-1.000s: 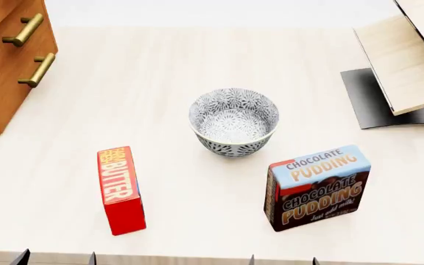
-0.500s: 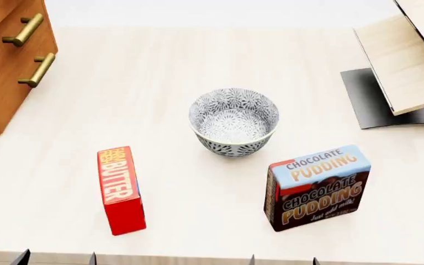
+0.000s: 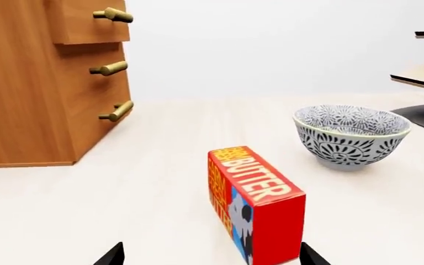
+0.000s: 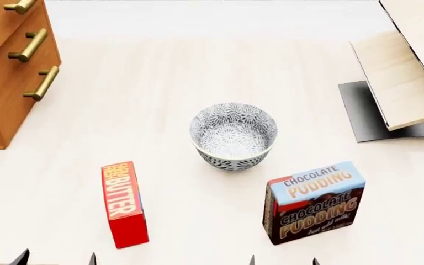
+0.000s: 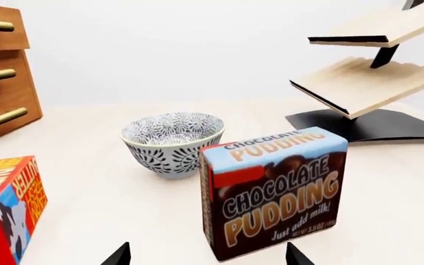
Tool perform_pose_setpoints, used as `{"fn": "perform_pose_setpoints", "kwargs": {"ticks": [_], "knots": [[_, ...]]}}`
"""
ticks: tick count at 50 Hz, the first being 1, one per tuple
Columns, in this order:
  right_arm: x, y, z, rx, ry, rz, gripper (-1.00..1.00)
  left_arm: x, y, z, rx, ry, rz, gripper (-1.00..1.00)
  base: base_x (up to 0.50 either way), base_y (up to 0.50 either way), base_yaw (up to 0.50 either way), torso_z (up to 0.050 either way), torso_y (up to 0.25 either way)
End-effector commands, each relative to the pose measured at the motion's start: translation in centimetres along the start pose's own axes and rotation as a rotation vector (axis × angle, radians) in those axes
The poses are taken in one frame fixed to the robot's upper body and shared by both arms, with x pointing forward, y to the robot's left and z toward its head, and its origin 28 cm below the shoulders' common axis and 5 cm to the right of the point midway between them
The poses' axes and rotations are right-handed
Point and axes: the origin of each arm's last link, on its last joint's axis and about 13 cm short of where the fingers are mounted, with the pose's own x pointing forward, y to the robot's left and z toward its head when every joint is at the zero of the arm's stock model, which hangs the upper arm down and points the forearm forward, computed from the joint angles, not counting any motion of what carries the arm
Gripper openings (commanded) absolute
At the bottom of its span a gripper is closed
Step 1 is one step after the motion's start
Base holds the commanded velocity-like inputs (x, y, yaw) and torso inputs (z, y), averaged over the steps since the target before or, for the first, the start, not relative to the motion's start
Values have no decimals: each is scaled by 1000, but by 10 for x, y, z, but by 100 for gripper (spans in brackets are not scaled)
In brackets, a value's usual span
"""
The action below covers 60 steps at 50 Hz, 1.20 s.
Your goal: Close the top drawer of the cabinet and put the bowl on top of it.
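My jaws stand spread on both sides and grip nothing — only the dark fingertips show. The left gripper (image 3: 210, 255) has the butter box (image 3: 255, 199) between its tips and ahead of them; the right gripper (image 5: 207, 255) looks at the pudding box (image 5: 275, 190) in the same way. Neither box is touched.

The bowl (image 4: 233, 136) sits upright on the pale table (image 4: 160, 83), about mid-table, apart from everything around it. From my head, the butter box lies nearer me and to the left of it, the pudding box nearer me and to the right.

The cabinet (image 4: 6, 105) stands at the far left of the table, well apart from the bowl. Its top drawer (image 3: 86, 22) juts forward past the drawer fronts below it — it is open, its brass handle (image 3: 113, 15) sticking out ahead of the two handles under it. I cannot see the cabinet's top surface in any view.

At the far right stands a pale wooden rack (image 4: 403, 72) on a black base (image 4: 366, 110), its shelves tilted, also well apart from the bowl.
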Motion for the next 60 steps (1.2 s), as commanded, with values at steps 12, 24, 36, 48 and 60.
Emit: {"fn": "perform_pose_setpoints", "kwargs": {"ticks": [12, 24, 36, 48, 60], "knots": [[1, 0, -1, 5, 15, -19, 100, 2, 0, 0, 1, 9, 26, 100, 0, 0, 0, 0, 0], [2, -1, -1, 8, 17, -15, 100, 3, -1, -1, 0, 11, 23, 100, 0, 0, 0, 0, 0], [4, 0, -2, 0, 26, -19, 100, 4, 0, -2, 23, 17, 15, 100, 0, 0, 0, 0, 0], [12, 3, 38, -2, 86, 38, 100, 11, 9, 40, 6, 100, -29, 100, 0, 0, 0, 0, 0], [5, 0, 125, 51, 44, 120, 100, 13, 23, 115, -52, 67, -75, 100, 0, 0, 0, 0, 0]]}}
